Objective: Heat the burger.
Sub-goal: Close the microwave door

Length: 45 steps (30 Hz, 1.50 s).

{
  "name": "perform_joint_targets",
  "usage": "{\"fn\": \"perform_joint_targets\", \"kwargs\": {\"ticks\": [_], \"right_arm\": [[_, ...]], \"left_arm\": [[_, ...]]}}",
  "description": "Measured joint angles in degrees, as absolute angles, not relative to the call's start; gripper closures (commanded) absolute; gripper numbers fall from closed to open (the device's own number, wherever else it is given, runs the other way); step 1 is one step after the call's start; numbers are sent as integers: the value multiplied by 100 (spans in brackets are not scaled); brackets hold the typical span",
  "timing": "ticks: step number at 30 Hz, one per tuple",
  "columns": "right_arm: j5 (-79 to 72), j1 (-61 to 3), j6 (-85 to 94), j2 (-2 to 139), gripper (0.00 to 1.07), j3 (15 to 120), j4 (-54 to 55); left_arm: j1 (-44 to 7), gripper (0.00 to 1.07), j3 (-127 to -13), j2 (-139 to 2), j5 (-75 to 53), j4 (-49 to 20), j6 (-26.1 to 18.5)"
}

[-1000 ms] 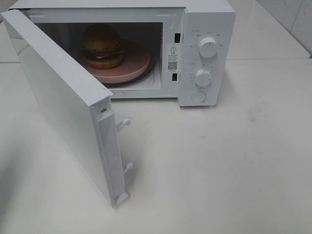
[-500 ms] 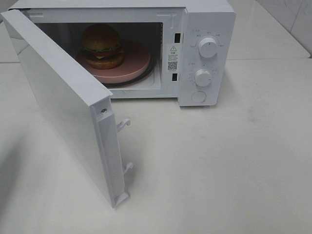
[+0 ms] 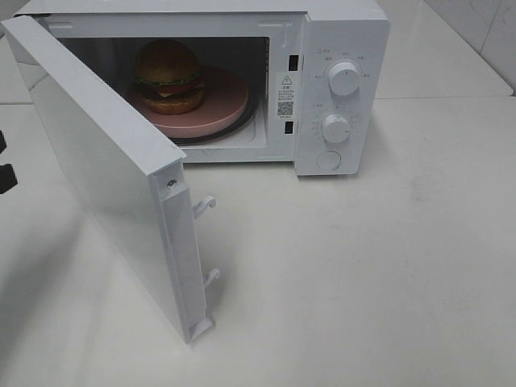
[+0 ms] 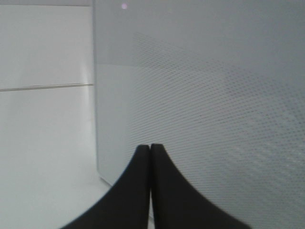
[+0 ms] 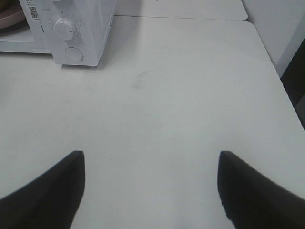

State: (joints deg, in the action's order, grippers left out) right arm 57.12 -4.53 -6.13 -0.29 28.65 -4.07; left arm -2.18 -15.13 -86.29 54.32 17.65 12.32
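You are looking at the microwave (image 3: 343,32), which is sitting near the far edge of the worktop (image 3: 363,266) with its door (image 3: 105,177) swinging wide open toward the near-left corner. The burger (image 3: 168,76) is resting inside the cavity on the pink plate (image 3: 218,105), on the plate's left part and toward the back wall, bun dome up. Two round knobs, the upper (image 3: 345,78) above the lower (image 3: 335,127), and a round button (image 3: 328,160) are lining the control panel to the right of the cavity.

Your left gripper (image 4: 151,148) is pressing its two dark fingers flat together, gripping nothing. It is pointing at the outer dotted face of the door from close by; you cannot tell whether it is touching. From the high camera only dark bits are showing at the left edge of the worktop.

Your right gripper (image 5: 151,162) is spreading its fingers wide apart with nothing between them. It is hanging over bare worktop, well apart from the microwave and with its control panel off to the upper left of the wrist view.
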Motion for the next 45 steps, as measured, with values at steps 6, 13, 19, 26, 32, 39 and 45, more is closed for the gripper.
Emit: {"fn": "perform_joint_targets", "kwargs": {"ticks": [6, 13, 19, 26, 32, 39, 45], "right_arm": [[5712, -453, -613, -29, 33, 2865, -407], [5712, -453, -613, -29, 33, 2865, -407], [5712, -453, -613, -29, 33, 2865, -407], [5712, -453, -613, -29, 33, 2865, -407], [5712, -453, -613, -29, 33, 2865, -407], [5712, -453, -613, -29, 33, 2865, -407], [5712, -453, -613, -29, 33, 2865, -407]], "left_arm": [[-1008, 107, -1822, -9116, 5506, 1387, 1163], [-1495, 107, -2068, -9391, 5500, 871, 1146], [-1679, 107, -2378, -9494, 5500, 900, 1146], [-1736, 107, -2842, -9494, 5139, 911, 1146], [-2034, 107, -3346, -9574, 4715, 894, 1134], [-2469, 107, -3827, -9958, 4532, 579, 974], [-2968, 107, -4337, -10262, 4372, -63, 487]]}}
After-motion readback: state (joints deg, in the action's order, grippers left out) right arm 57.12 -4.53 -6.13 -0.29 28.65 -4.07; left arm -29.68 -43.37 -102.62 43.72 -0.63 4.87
